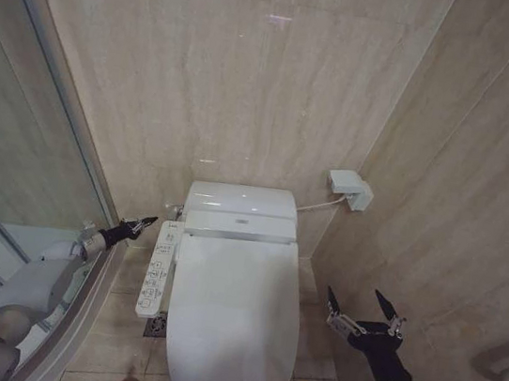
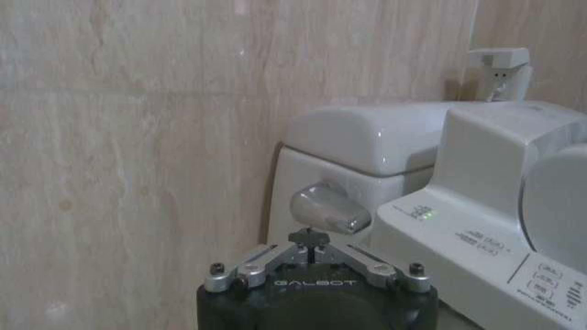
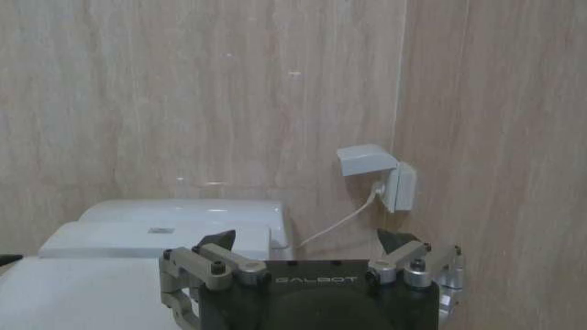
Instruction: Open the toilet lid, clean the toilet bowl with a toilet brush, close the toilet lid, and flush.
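- Left gripper [image 1: 144, 223] pinched closed, holding nothing, tips just short of the flush lever [image 2: 328, 210].
- Right gripper [image 1: 363, 309] spread wide, empty, beside the closed lid [image 1: 231, 320].

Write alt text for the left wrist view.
The shut left gripper points at the silver flush lever on the side of the white toilet tank, just short of it. A button panel lies alongside, with beige tiled wall behind.

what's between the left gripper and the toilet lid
In the head view, the narrow white button panel sits between the left gripper and the closed toilet lid.
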Available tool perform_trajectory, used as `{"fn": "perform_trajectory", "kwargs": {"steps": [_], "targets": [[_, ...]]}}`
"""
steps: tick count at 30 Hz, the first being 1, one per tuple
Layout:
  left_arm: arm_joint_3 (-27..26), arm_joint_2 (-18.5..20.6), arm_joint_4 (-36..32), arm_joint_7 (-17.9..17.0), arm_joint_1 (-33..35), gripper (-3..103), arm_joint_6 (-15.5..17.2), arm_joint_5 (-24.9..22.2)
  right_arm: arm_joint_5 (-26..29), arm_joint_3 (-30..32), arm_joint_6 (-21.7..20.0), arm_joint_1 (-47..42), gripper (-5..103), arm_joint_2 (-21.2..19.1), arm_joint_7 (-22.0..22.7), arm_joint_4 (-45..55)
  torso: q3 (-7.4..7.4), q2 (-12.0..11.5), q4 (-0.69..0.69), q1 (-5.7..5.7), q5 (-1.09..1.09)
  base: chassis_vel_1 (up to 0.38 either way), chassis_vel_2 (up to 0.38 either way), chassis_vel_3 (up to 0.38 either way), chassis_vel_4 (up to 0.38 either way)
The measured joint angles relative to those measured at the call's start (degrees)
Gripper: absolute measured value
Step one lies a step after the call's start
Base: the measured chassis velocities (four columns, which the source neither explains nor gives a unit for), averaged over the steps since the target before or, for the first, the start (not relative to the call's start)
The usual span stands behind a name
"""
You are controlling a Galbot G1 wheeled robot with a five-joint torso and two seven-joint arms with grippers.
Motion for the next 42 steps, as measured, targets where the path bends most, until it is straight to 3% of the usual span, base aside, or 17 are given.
{"fn": "perform_trajectory", "kwargs": {"steps": [15,42], "targets": [[1.51,-2.96,0.88,0.15,-2.62,0,-0.69,0.86,0.00,0.00,0.00,0.00,100,0.00,0.00,0.00,0.00,0.00,-0.01,0.00,0.00,0.000,0.000,0.000,0.000],[0.47,-3.96,3.56,1.83,-3.62,0,-0.75,2.62,0.00,0.00,0.00,0.00,100,0.00,0.00,0.00,0.00,0.00,-0.01,0.00,-0.01,0.000,0.000,0.000,0.000]]}}
